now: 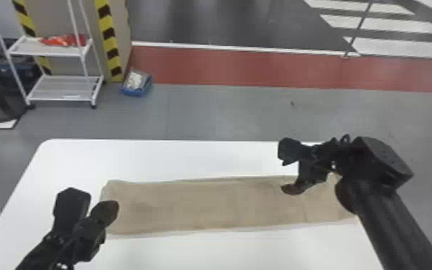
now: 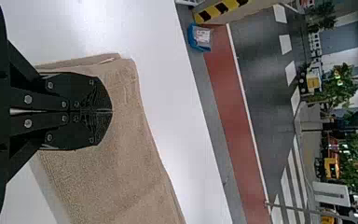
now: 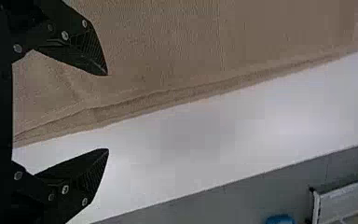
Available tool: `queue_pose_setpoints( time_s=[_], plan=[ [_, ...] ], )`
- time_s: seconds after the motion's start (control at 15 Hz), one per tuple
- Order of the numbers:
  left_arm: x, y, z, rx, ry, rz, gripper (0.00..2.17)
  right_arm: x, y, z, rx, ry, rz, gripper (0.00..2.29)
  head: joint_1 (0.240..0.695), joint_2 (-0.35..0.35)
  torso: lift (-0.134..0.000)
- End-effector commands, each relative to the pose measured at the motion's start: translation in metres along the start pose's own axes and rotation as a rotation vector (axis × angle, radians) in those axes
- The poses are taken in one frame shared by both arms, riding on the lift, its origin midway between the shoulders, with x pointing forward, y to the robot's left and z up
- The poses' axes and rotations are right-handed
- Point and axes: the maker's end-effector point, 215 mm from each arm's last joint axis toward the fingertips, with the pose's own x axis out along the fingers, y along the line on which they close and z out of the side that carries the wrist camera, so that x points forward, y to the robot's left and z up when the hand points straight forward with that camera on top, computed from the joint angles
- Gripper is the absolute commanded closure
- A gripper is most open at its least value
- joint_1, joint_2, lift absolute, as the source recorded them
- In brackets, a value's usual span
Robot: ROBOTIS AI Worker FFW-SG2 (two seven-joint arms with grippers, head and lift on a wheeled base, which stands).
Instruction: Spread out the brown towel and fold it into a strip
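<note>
Brown towel: the brown towel (image 1: 208,206) lies as a long, flat strip from left to right across the white worktop (image 1: 154,158); its right end is partly covered from sight by the right arm.
Towel edges: at the left end, layers of cloth lie one on another; along the far side, a lower layer comes out a little beyond the upper one.
Left gripper: the gripper (image 1: 92,203) is at the left end of the towel; in its wrist view the two fingers are closed together, tip against tip, over the cloth.
Right gripper: the gripper (image 1: 287,170) is wide open and empty, near the right part of the towel; one finger is above the cloth, the other above the worktop beyond the far edge.
Floor behind: a white rack (image 1: 46,54) stands at the left with a red-orange item (image 1: 62,40) on its upper shelf; a blue box (image 1: 136,84) with pale contents is near it, beside a yellow and black striped post (image 1: 109,39).
</note>
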Motion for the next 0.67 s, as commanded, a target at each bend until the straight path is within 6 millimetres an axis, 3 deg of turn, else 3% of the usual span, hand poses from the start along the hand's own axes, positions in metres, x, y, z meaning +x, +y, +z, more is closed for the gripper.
queue_pose_setpoints(
  time_s=[0.0, 0.27, 0.6],
  plan=[
    [-0.002, 0.003, 0.0, 0.003, -0.011, 0.005, 1.21, 0.017, 0.015, 0.006, -0.051, -0.004, 0.041, 0.41, 0.695, -0.091, 0.0],
    [-0.005, 0.002, -0.001, 0.018, -0.026, 0.005, 1.22, 0.021, 0.003, -0.001, -0.024, 0.003, 0.047, 0.59, 0.695, -0.072, 0.0],
    [-0.007, 0.001, -0.002, 0.035, -0.036, 0.009, 1.22, 0.019, -0.001, -0.014, 0.018, 0.009, 0.068, 0.59, 0.695, -0.083, 0.0]
  ],
)
